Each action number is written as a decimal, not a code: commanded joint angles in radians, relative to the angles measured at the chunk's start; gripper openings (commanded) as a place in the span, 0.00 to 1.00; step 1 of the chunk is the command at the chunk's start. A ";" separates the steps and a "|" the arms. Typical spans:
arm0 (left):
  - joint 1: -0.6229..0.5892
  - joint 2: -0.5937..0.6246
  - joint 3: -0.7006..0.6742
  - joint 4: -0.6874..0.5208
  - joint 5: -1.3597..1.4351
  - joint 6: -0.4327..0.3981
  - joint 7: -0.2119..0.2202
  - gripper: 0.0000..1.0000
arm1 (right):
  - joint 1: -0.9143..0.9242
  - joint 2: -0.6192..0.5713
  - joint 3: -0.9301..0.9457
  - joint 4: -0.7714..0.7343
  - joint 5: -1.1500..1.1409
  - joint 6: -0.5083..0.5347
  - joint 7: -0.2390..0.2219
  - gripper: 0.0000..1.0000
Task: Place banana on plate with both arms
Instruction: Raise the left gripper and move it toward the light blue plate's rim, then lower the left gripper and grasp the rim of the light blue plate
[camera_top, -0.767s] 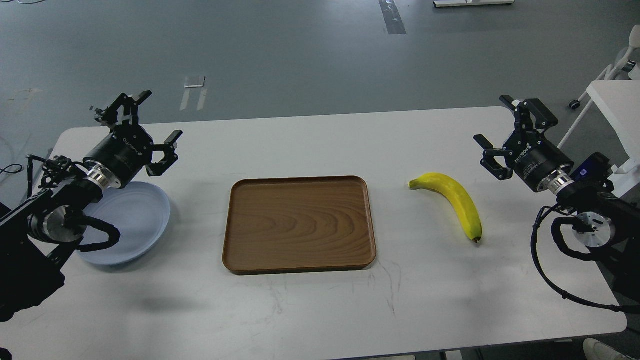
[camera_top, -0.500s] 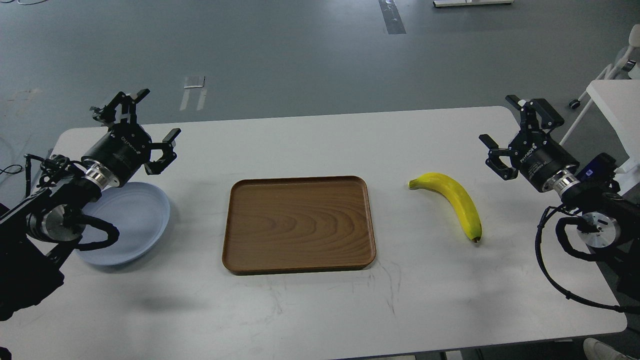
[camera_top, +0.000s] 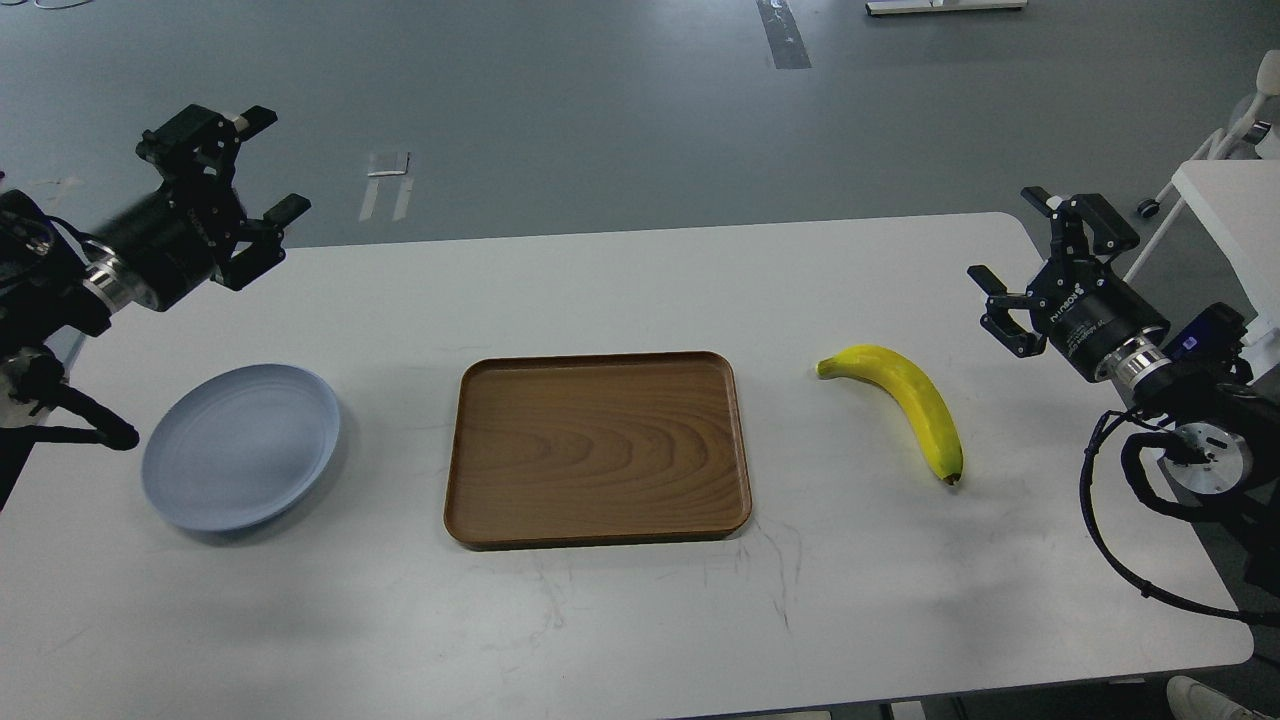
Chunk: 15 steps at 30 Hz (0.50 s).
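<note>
The yellow banana (camera_top: 905, 402) lies on the white table (camera_top: 620, 620), right of centre, its dark tip toward me. The pale blue-grey plate (camera_top: 240, 445) sits at the left of the table with nothing on it. My left gripper (camera_top: 248, 170) is open and empty, raised above the table's far left edge, beyond the plate. My right gripper (camera_top: 1025, 245) is open and empty, to the right of the banana and apart from it.
A brown wood-grain tray (camera_top: 597, 447) lies in the middle of the table between plate and banana. A white side table (camera_top: 1235, 200) stands beyond the right edge. Grey floor lies behind the table.
</note>
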 joint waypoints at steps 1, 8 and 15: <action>0.004 0.127 0.003 -0.165 0.225 0.000 -0.043 0.98 | 0.001 0.000 0.001 0.001 0.000 0.000 0.000 1.00; 0.033 0.230 0.058 -0.266 0.756 0.000 -0.078 0.97 | 0.001 -0.003 0.010 0.001 0.000 0.000 0.000 1.00; 0.036 0.268 0.311 -0.199 1.049 0.052 -0.078 0.97 | 0.001 -0.006 0.023 0.001 0.000 0.000 0.000 1.00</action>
